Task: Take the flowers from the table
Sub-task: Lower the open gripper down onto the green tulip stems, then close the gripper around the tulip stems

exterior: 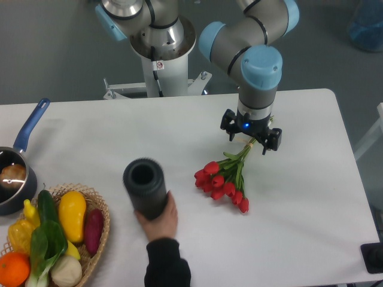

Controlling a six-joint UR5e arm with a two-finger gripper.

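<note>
The flowers (222, 182), a small bunch of red tulips with green stems, lie on the white table (305, 209) right of centre, buds toward the front and stem ends pointing to the back right. My gripper (248, 140) hangs over the stem ends, pointing down. Its two black fingers (228, 131) stand wide apart on either side of the stems, open, and the bunch still rests flat on the table.
A person's hand (163, 220) reaches in from the front edge and grips the black cylinder (145, 187), tilted, left of the flowers. At the front left stands a wicker basket (100, 210) of vegetables, with a blue-handled pot (13, 179) behind it.
</note>
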